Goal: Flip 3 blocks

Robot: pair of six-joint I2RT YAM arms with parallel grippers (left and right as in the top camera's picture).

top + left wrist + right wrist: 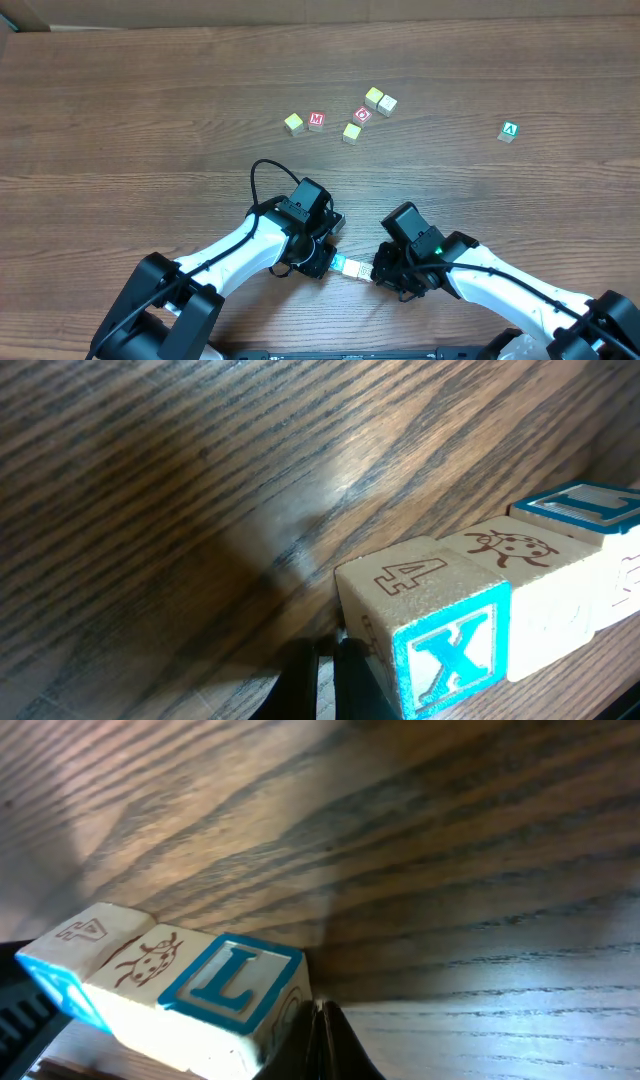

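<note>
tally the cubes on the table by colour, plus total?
Yellow or cream cubes: 4
Red-letter cubes: 2
Green A cube: 1
Teal-and-cream cubes in the touching row: 3
Total: 10

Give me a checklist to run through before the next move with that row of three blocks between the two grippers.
1. The row of three blocks is lined up, faces touching: ok.
2. The left gripper is shut, its tip against the X block: ok.
3. The right gripper is shut, its tip beside the L block: ok.
4. The row sits flat on the table: cannot tell.
5. The spare blocks lie well away from both arms: ok.
</note>
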